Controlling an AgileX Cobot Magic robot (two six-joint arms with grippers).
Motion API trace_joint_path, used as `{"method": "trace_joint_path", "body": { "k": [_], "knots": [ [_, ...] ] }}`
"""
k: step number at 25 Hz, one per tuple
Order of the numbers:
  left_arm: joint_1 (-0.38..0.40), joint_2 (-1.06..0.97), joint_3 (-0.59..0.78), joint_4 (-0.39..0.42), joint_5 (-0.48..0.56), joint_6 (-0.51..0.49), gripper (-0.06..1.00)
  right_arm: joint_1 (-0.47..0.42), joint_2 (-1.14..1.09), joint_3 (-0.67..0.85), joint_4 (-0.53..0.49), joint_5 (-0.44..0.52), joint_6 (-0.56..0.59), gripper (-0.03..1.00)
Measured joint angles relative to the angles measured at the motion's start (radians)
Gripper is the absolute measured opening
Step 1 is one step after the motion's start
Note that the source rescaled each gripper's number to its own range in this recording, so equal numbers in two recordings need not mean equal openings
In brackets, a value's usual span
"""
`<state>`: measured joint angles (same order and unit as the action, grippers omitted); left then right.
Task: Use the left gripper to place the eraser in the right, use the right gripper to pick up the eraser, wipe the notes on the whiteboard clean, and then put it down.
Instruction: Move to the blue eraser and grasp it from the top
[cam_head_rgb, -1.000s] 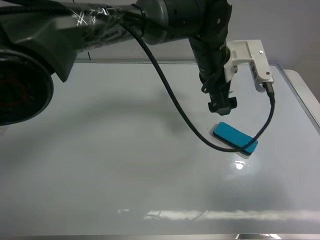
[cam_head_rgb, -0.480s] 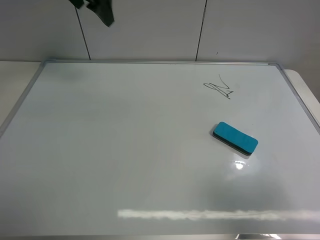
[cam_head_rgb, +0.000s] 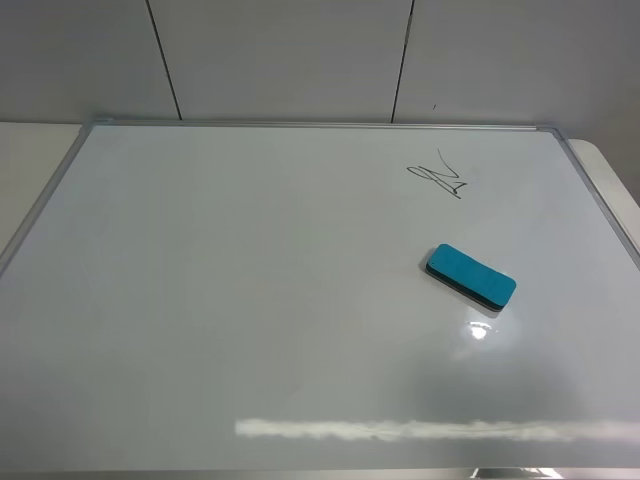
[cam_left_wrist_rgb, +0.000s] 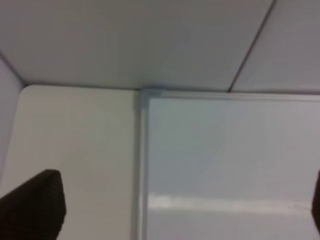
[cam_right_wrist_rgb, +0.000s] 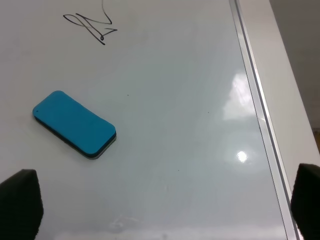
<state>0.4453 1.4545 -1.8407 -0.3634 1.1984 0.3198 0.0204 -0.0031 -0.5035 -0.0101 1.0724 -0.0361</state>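
Observation:
The teal eraser (cam_head_rgb: 470, 275) lies flat on the right part of the whiteboard (cam_head_rgb: 250, 290), a little below the black notes (cam_head_rgb: 438, 178). No arm shows in the exterior high view. In the right wrist view the eraser (cam_right_wrist_rgb: 75, 124) lies ahead of my open, empty right gripper (cam_right_wrist_rgb: 164, 200), with the notes (cam_right_wrist_rgb: 92, 26) beyond it; only the fingertips (cam_right_wrist_rgb: 20, 202) show. My left gripper (cam_left_wrist_rgb: 175, 210) is open and empty, looking at the whiteboard's corner (cam_left_wrist_rgb: 145, 95).
The board's silver frame (cam_head_rgb: 600, 210) runs along the right edge, and the pale table (cam_head_rgb: 615, 170) shows past it. A grey panelled wall (cam_head_rgb: 300, 60) stands behind the board. Pale table (cam_left_wrist_rgb: 75, 150) also lies beside the board's corner.
The left arm, which hung just above the eraser a second ago, has pulled away up and left and out of the exterior view. The eraser has not moved.

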Motion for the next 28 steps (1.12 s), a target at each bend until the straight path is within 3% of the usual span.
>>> {"method": "trace_joint_path", "body": {
  "k": [4,9,14,19,23,28],
  "knots": [
    [0.005,-0.213,0.213,0.0,-0.088,0.016,1.0,0.0,0.0,0.0,0.0,0.0,0.0,1.0],
    [-0.143,-0.461,0.472,0.134,-0.185,-0.003,1.0,0.0,0.0,0.0,0.0,0.0,0.0,1.0],
    [-0.207,-0.731,0.733,0.278,-0.186,-0.115,1.0,0.0,0.0,0.0,0.0,0.0,0.0,1.0],
    [-0.278,-0.992,0.978,0.301,-0.183,-0.158,1.0,0.0,0.0,0.0,0.0,0.0,0.0,1.0],
    [-0.373,-1.139,1.144,0.342,-0.175,-0.272,1.0,0.0,0.0,0.0,0.0,0.0,0.0,1.0],
    [-0.414,-1.252,1.261,0.393,-0.129,-0.351,1.0,0.0,0.0,0.0,0.0,0.0,0.0,1.0]
  ]
}}
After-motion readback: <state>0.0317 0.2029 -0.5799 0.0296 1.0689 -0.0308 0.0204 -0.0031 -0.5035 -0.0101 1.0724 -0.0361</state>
